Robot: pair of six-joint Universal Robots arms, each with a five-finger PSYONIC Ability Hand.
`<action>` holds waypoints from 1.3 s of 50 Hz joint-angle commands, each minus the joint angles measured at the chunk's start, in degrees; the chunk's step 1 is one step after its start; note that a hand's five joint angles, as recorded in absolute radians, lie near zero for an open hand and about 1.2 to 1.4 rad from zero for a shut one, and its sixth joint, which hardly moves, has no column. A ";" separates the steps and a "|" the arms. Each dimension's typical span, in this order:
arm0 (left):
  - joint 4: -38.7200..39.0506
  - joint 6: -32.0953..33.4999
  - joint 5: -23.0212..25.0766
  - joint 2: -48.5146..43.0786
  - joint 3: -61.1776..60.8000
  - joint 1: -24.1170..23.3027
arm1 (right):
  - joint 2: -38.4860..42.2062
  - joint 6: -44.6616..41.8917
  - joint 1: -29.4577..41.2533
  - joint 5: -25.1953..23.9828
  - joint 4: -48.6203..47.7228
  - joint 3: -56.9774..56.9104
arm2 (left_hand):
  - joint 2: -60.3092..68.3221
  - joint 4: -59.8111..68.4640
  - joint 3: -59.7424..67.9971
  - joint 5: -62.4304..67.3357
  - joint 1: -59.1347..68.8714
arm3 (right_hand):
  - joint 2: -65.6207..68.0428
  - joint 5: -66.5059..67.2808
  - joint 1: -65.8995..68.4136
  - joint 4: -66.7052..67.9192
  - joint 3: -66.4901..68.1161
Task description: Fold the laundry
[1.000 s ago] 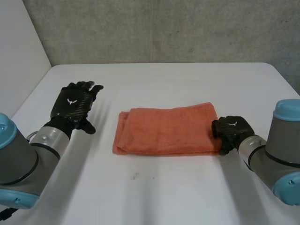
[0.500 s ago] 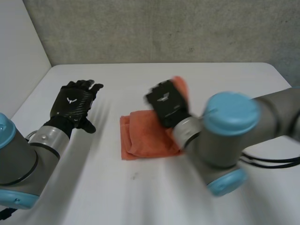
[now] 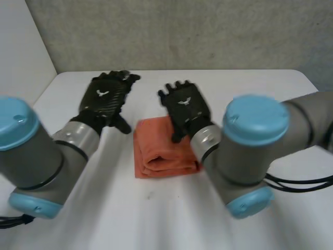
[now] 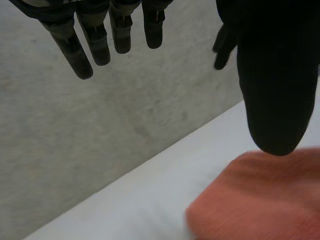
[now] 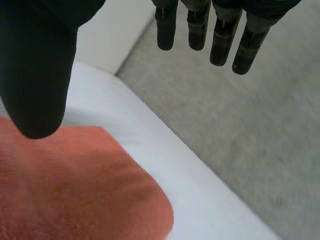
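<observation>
Grey concrete wall (image 3: 182,31) stood behind the white surface (image 3: 156,219), where the orange towel (image 3: 161,153) lay near the middle as a thick folded bundle. The left hand (image 3: 106,99) hung just beside its far left corner, fingers straight and apart, holding nothing. The right hand (image 3: 184,107) was over the towel's far edge, likewise spread and empty. Being terry cloth, it looked soft, light and limp. Its layers would probably slide apart unless pinched together at a corner or along the rounded fold.
</observation>
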 commanded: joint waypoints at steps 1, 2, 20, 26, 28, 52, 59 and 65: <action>-5.62 -6.29 -3.50 -9.06 11.49 -7.89 | 0.81 11.90 -7.49 -4.35 10.64 -2.97 | -0.02 -0.30 -0.78 -1.23 0.21 | -2.57 -3.41 -1.62 -3.16 -2.12; -6.66 -6.63 -4.45 -12.02 14.01 -8.68 | 1.34 12.34 -7.84 -4.88 11.08 -3.23 | -0.02 -0.30 -0.78 -1.23 0.21 | -2.57 -3.41 -1.62 -3.16 -2.12; -14.32 -6.11 -10.00 -26.38 16.68 -8.60 | 14.97 11.29 -9.69 -6.38 19.17 -12.29 | -0.86 -1.14 -1.62 -2.07 -0.63 | -2.57 -3.41 -1.62 -3.16 -2.12; -14.41 -6.02 -9.74 -21.04 14.66 -8.42 | 14.88 10.85 -9.43 -6.64 22.78 -14.13 | -1.19 -1.47 -1.96 -2.40 -0.97 | -2.57 -3.41 -1.62 -3.16 -2.12; -14.41 -5.93 -9.65 -19.62 14.65 -8.42 | 14.44 10.93 -9.43 -6.81 22.95 -14.74 | -1.19 -1.47 -1.96 -2.41 -0.97 | -2.57 -3.41 -1.62 -3.16 -2.12; -31.88 -5.84 -4.31 10.26 21.68 6.25 | -24.23 11.37 -21.64 -0.66 13.81 -0.86 | -1.41 -1.69 -2.17 -2.62 -1.18 | -2.57 -3.41 -1.62 -3.16 -2.12; -32.69 -8.83 3.01 14.40 19.22 9.60 | -27.75 10.94 -23.58 -1.10 13.11 3.79 | -1.41 -1.69 -2.17 -2.62 -1.18 | -2.57 -3.41 -1.62 -3.16 -2.12; -32.25 -9.45 2.92 14.84 19.05 9.42 | -28.36 10.41 -23.58 -1.28 13.02 4.06 | -1.41 -1.69 -2.17 -2.62 -1.18 | -2.57 -3.41 -1.62 -3.16 -2.12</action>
